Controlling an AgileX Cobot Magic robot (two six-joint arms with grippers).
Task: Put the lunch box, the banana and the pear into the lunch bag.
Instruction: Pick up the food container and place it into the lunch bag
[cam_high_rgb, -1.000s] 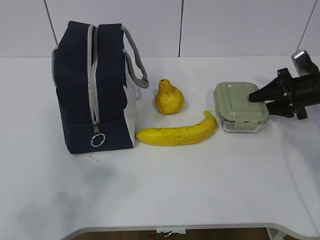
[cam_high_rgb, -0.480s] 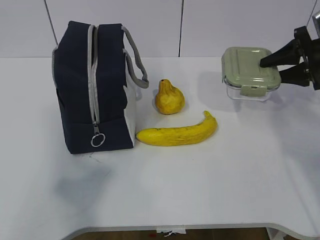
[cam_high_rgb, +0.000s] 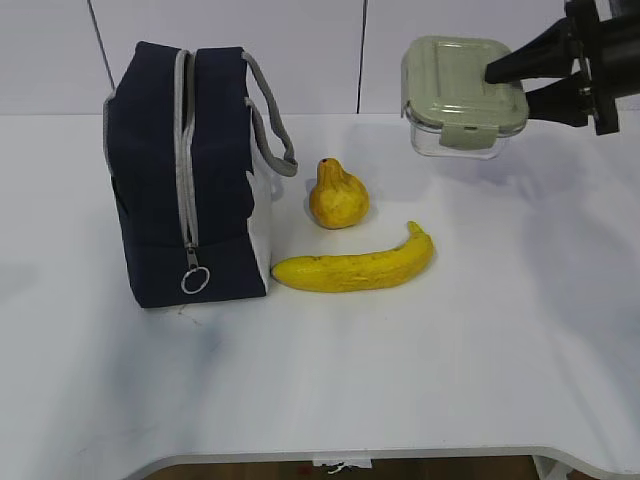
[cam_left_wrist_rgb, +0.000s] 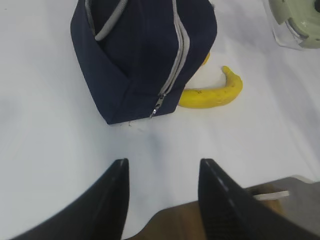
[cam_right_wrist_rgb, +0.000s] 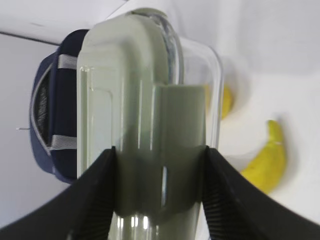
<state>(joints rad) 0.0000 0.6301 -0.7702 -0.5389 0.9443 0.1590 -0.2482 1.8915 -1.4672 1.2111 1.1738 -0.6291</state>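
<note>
The right gripper (cam_high_rgb: 520, 82) is holding the lunch box (cam_high_rgb: 462, 95) up in the air, well clear of the tabletop (cam_high_rgb: 420, 380), with its jaws clamped on the right-hand end of the box, one over the green lid and one underneath. The biggest worry I'm seeing is the lunch bag (cam_high_rgb: 188, 170): it's standing at the left of the tabletop and the grey zipper (cam_high_rgb: 184, 150) is looking open all the way down to the ring pull (cam_high_rgb: 195, 279) but only narrowly parted (at least on the side facing the camera), so if the arm is heading over to drop the box in, it's probably just going to bump the fabric and tip the bag over. The left gripper (cam_left_wrist_rgb: 162, 197) is hanging open and empty above the tabletop just in front of the bag, so my guess is it's the one that needs to spread that opening first. Second thing: the grip is only on one end of a smooth, hard container, so the box could be pivoting or slipping out during a quick swing. And the pear (cam_high_rgb: 338, 195) and banana (cam_high_rgb: 355, 268) are lying right between the box and the bag, banana nearly touching the bag's white panel, so a low carry could be knocking them and sending the pear rolling.
</note>
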